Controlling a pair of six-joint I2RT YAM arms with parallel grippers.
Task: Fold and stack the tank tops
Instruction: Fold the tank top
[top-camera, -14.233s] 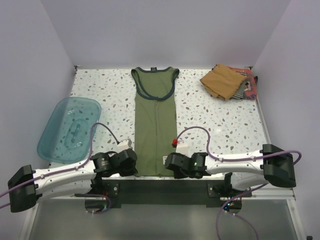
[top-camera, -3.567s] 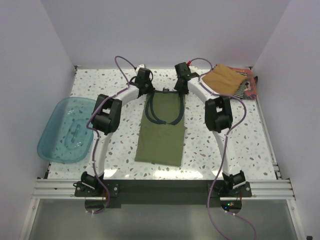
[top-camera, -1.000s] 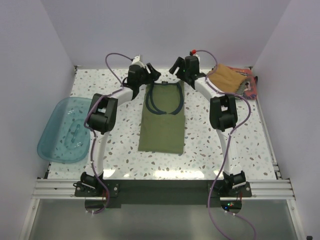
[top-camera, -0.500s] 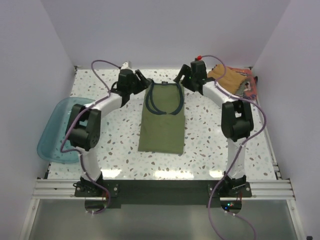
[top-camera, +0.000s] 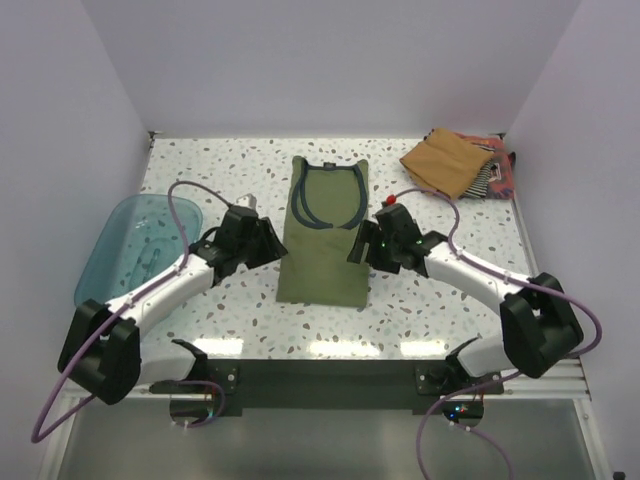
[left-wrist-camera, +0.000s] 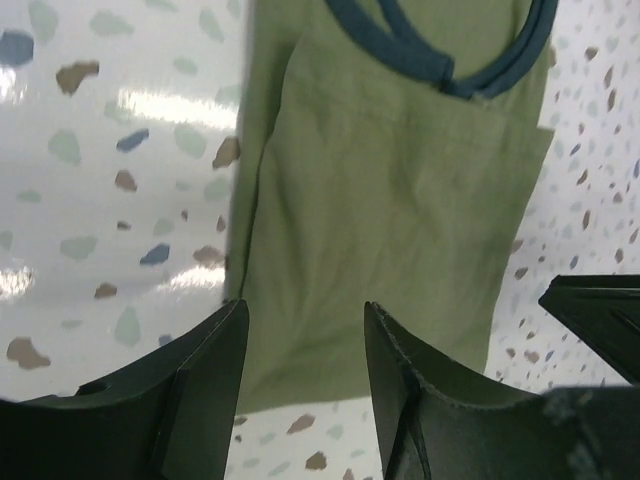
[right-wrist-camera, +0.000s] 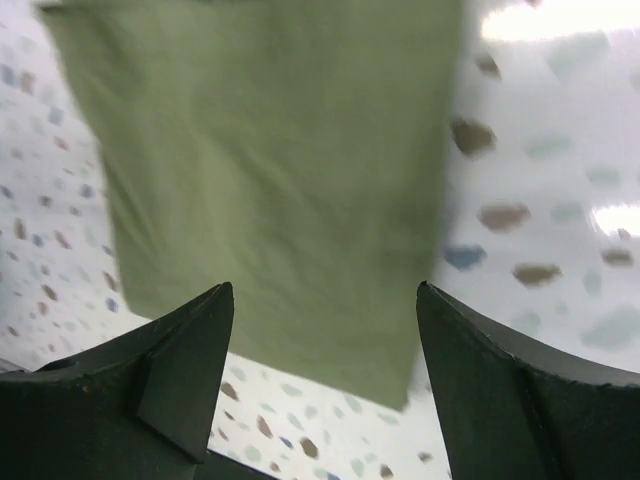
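Observation:
An olive green tank top (top-camera: 325, 240) lies folded in half lengthwise-short at the table's middle, its blue-trimmed neck and armholes facing up at the far end. My left gripper (top-camera: 270, 243) hovers at its left edge, open and empty. My right gripper (top-camera: 360, 245) hovers at its right edge, also open and empty. In the left wrist view the green cloth (left-wrist-camera: 400, 200) fills the space beyond the left gripper (left-wrist-camera: 305, 320). The right wrist view shows the cloth's near corner (right-wrist-camera: 270, 150) beyond the right gripper (right-wrist-camera: 325, 295). A tan top (top-camera: 445, 160), a striped top (top-camera: 485, 180) and a reddish top (top-camera: 506, 176) are piled at the back right.
A translucent teal tub (top-camera: 120, 255) sits at the left edge of the speckled table (top-camera: 440, 300). Walls close in the left, right and far sides. Both arms reach low across the table's near half, with purple cables looping above them.
Both arms have swung back from the top's far end to its near half, one on each side. The left jaws have opened partway. The green top has not moved.

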